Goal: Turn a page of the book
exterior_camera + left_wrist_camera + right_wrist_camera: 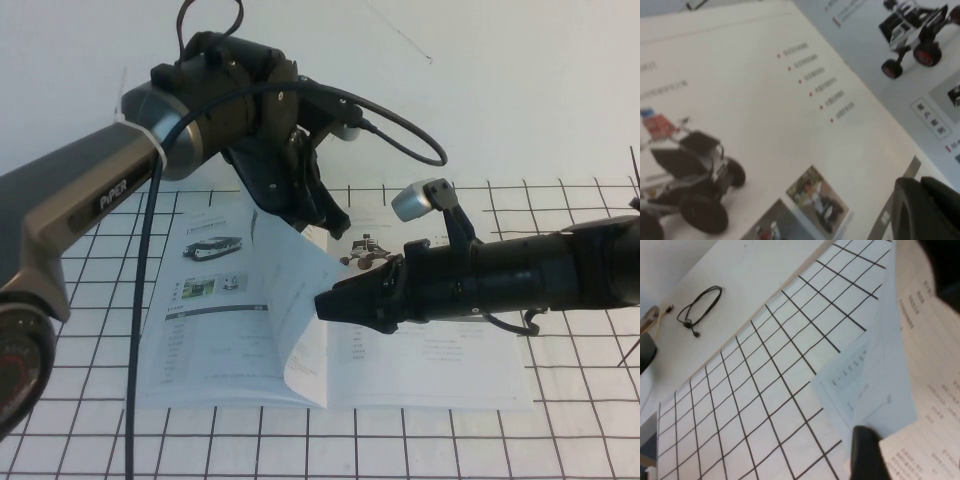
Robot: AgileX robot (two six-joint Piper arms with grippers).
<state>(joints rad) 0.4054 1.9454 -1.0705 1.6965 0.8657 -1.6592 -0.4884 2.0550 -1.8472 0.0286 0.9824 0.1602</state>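
The book (240, 310) lies open at frame center on the gridded table (560, 440). The page (300, 320) stands lifted mid-spread (curled). Right pincer (325, 305) touches its edge, grip cannot be told. Left pincer (325, 215) hovers over the book's top edge, fingers unclear.

A white surface (80, 440) ruled with a black grid carries an open book (230, 340) lying flat near its far edge. Beyond the grid, on the plain white part, a coiled black cable (702, 307) lies well apart from the book.
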